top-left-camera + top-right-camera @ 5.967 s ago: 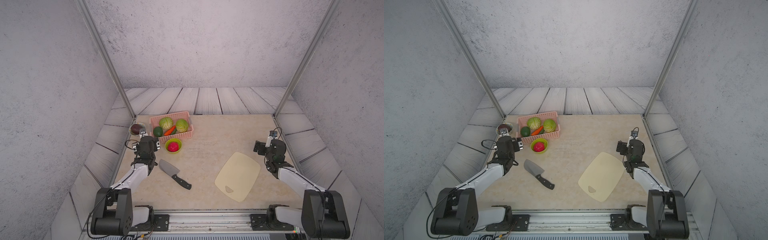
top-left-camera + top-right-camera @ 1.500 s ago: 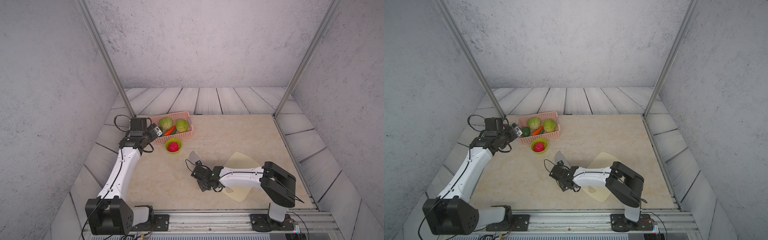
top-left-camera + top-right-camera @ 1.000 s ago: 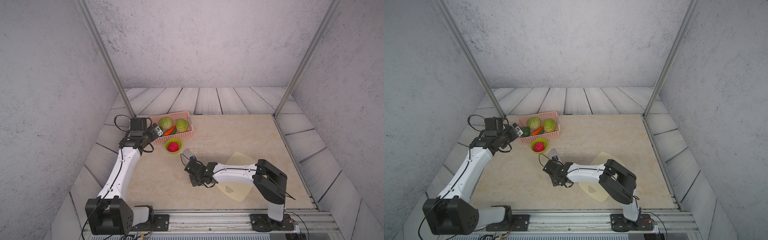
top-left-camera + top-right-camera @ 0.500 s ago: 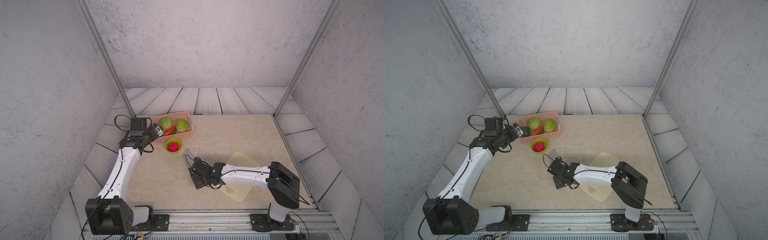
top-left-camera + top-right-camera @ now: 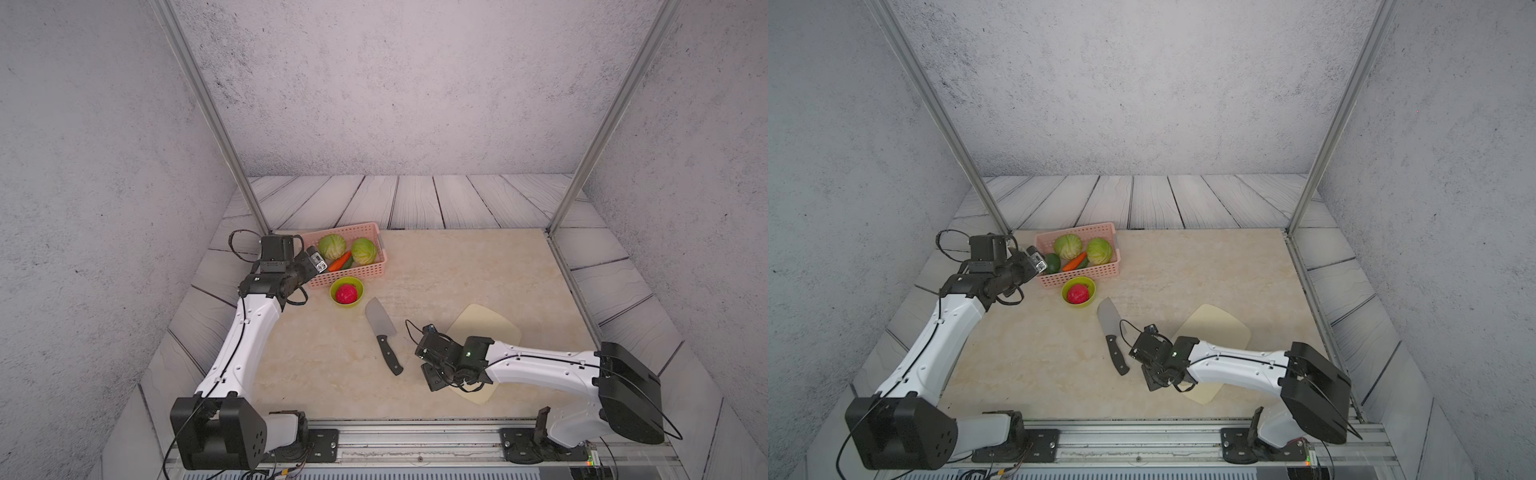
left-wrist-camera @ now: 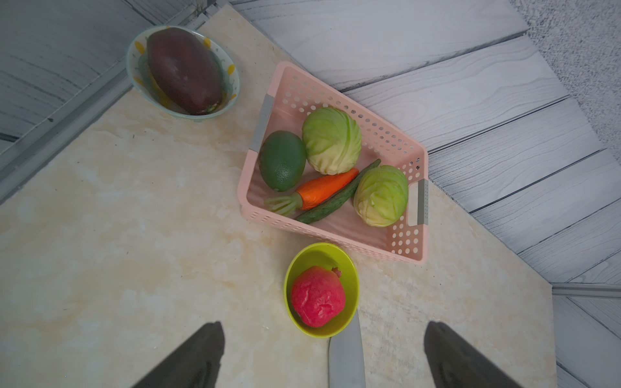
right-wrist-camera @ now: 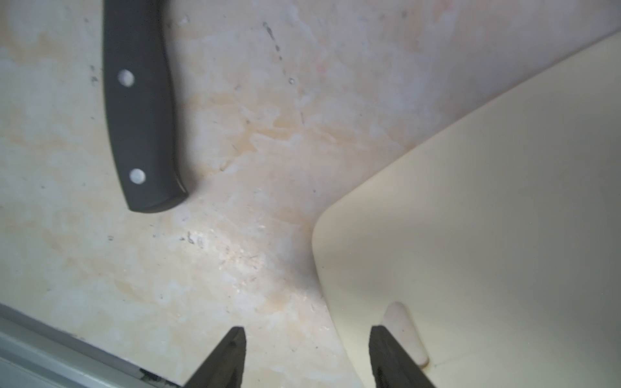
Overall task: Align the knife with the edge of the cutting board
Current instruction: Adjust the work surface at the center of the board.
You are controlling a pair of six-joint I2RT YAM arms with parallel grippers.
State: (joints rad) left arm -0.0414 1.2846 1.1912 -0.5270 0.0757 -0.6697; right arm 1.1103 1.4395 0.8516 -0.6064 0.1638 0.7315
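While the knife [image 5: 384, 334] lies apart from the cutting board [image 5: 494, 328], the right gripper [image 7: 307, 336] hovers partly open, empty, and the left gripper [image 6: 324, 324] gapes wide

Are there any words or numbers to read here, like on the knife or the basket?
No readable text anywhere.
The knife, cutting board, pink basket and green bowl show no writing.
The silver plate on the left wrist camera is too small to tell.

Both top views look down from high above the near edge over the whole table [image 5: 457, 270]; wrist cameras sit close (each catches the knife [image 6: 346, 362]).
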